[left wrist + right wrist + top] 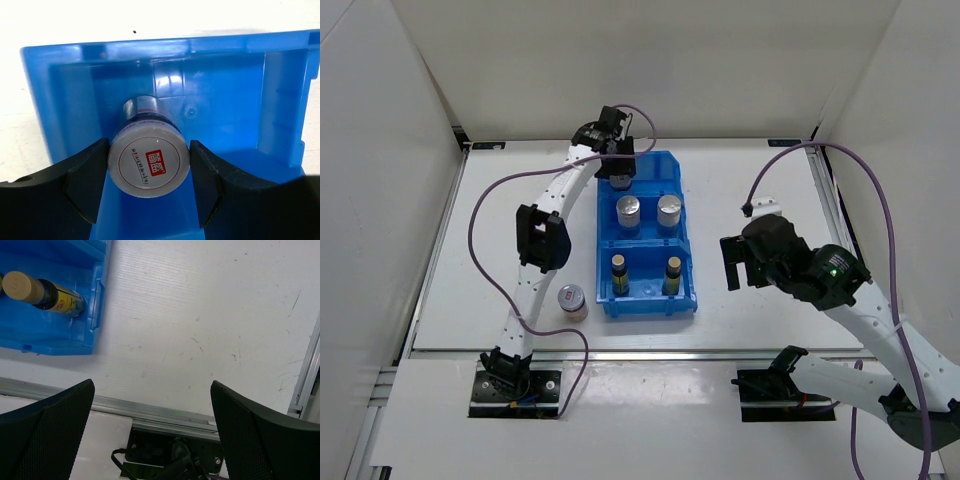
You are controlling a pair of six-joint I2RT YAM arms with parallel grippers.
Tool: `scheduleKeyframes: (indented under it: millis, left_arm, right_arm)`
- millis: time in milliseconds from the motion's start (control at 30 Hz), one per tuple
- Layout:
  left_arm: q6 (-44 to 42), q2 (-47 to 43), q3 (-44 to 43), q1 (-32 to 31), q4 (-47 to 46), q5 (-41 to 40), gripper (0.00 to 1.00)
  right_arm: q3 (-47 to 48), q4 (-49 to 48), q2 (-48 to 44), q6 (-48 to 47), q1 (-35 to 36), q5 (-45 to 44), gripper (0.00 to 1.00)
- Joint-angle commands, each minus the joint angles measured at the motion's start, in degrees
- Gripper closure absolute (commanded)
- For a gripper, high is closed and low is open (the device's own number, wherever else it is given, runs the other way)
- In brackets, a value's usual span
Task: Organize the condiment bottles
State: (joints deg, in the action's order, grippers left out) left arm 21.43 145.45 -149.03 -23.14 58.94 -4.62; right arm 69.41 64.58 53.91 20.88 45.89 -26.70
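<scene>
Starting left of the blue bin [650, 304], one lone jar [572, 300] stands upright on the white counter [760, 190], silver lid up, just beside the bin's near-left corner. At the bin's far compartment, the left gripper [620, 180] reaches down inside. The wrist view shows its black fingers [87, 182] clenched on the held jar [150, 162], one pressed to each side. The jar's round end, with a red mark, faces the camera and blue walls surround it. Whether the jar touches the bin floor, I cannot tell. In the bin's middle compartment, the left-hand lidded jar [629, 210] and the right-hand lidded jar [669, 208] sit side by side, both upright. In the near compartment, the left-hand slim bottle [619, 272] and the right-hand slim bottle [673, 272] stand apart, tan caps up and yellow labels showing. Right of the bin and well apart from it, the right gripper [152, 385] hangs over bare counter, released, jaws spread wide with nothing between them. Its camera catches the bin's near-right corner.
</scene>
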Motion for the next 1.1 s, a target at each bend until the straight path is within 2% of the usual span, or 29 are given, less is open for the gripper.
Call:
scheduleKeyframes:
  millis: [0,33,100,200,233,300,433,567,667,700,867,900,933,1067]
  left_arm:
    - [-0.34,-2.45,-0.38,-0.16,-2.6,0.93,0.6]
    - [-0.34,-2.45,-0.38,-0.16,-2.6,0.93,0.55]
    - [-0.86,-2.45,-0.38,-0.16,-2.6,0.93,0.51]
    - [-0.86,-2.45,0.14,0.37,-2.6,0.93,0.36]
    - [-0.86,-3.41,0.14,0.37,-2.6,0.93,0.19]
    - [-0.86,-5.25,0.85,0.37,-2.6,0.93,0.02]
    - [-0.86,-10.17,0.85,1.42,-2.6,0.94,0.0]
    - [-1.39,-22.53,3.21,1.95,-2.08,-3.27,0.0]
    - [-1.92,-30.64,10.14,1.95,-2.07,-6.71,0.0]
    - [-1.92,-36.49,13.12,1.95,-2.07,-8.11,0.0]
    - [2.9,-53.14,41.5,1.95,-2.6,-11.54,0.0]
    - [3.61,-58.03,45.46,1.95,-2.6,-11.55,0.0]
    - [5.1,-60.43,53.24,1.95,-2.6,-11.03,0.0]
    - [8.96,-72.65,71.13,1.43,-2.6,-8.57,0.0]
  right_arm:
    - [-0.41,-0.86,-0.21,0.91,0.08,0.16,0.0]
    - [-0.41,-0.86,-0.21,0.91,0.08,0.68,0.0]
    - [-0.41,-0.86,-0.21,0.91,0.08,0.68,0.0]
    - [0.11,-0.86,0.32,0.91,0.08,1.2,0.0]
    - [0.11,-0.86,0.32,0.91,0.08,1.21,0.0]
    - [0.11,-0.86,0.32,0.91,0.08,1.21,0.0]
    - [0.73,-0.86,0.32,0.91,0.08,1.74,0.0]
    - [1.78,-0.33,-0.29,0.91,0.08,1.74,0.0]
    - [1.78,-0.33,-0.3,0.91,0.08,1.74,0.0]
    - [1.78,-0.33,-0.3,0.91,0.08,1.74,0.0]
    - [1.26,-2.26,-0.3,0.91,0.08,2.35,0.0]
    - [1.26,-2.26,-0.3,0.91,0.08,2.96,0.0]
    - [1.26,-2.26,-0.3,0.91,0.08,3.49,0.0]
    - [1.87,-2.26,-0.3,0.39,0.08,4.29,0.0]
